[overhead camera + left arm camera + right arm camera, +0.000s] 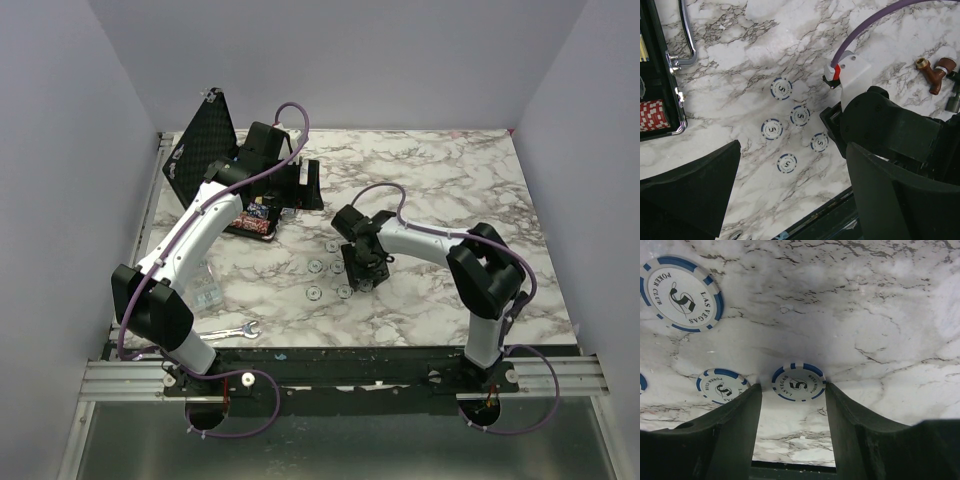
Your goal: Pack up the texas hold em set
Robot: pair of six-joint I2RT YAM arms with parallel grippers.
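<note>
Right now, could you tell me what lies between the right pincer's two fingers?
One blue-and-white poker chip lies flat on the marble table between the fingers of the right pincer, seen in the right wrist view.

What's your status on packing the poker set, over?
Left hand open, empty. Right hand open, straddling one blue-white chip. Case open; other chips loose on table. Nothing between chips and case.

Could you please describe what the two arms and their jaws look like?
Both the left arm and right arm have white tubular links between bulky black joint housings. A purple cable loops along each. The jaws are broad, matte black wedges. A small red tab sits on the right arm's white wrist cover.
</note>
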